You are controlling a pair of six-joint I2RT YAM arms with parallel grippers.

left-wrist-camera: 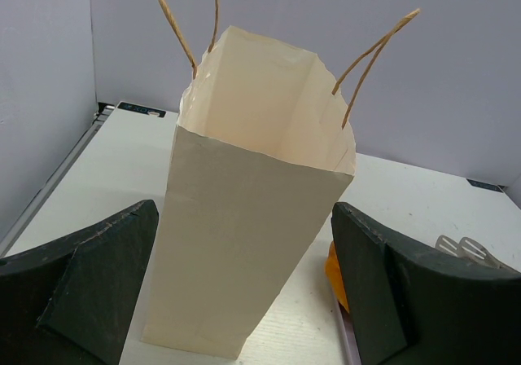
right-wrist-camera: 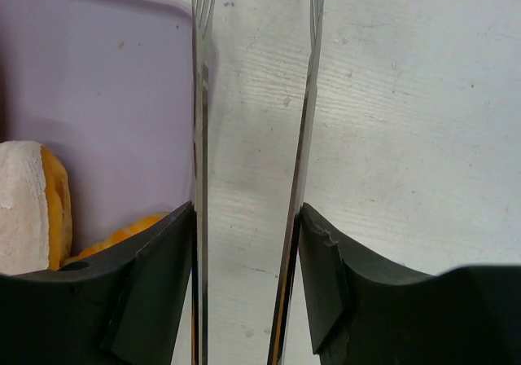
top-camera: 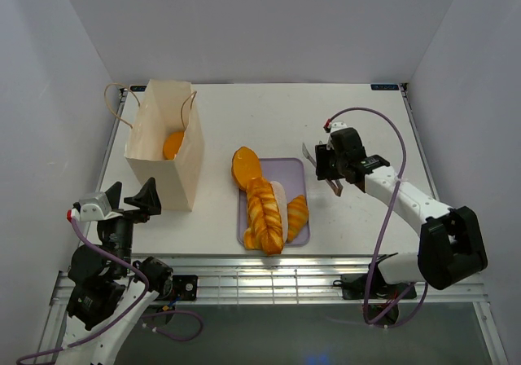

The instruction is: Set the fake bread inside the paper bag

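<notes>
Ana: White table (top-camera: 244, 108), white walls. Your paper bag (top-camera: 189, 165) stands upright at ten o'clock with its mouth open upward, so pieces can drop straight in. One small bun (top-camera: 172, 145) of the fake bread already lies at the bottom.

Ben: Everything else waits on the lilac tray (top-camera: 295, 176) near the centre, toward six. You have a braided loaf (top-camera: 264, 214) down the middle, a smaller piece (top-camera: 298, 216) at its three o'clock, and an oval loaf (top-camera: 246, 168) overhanging the tray's eleven o'clock corner.

Ana: Your right gripper (right-wrist-camera: 246, 212) sits at the tray's two o'clock, pads pressed on the outsides of the metal tongs (right-wrist-camera: 200, 96). It looks only half closed because it's clamping the tool. The two blades stand apart with nothing between them.

Ben: One blade is over the lilac, the other over bare table. I'd judge you're lining up a pick.

Ana: Your left gripper (top-camera: 130, 197) is spread wide at the bag's six o'clock, facing its near side, probably to steady it. I can't tell whether a finger touches it.
</notes>
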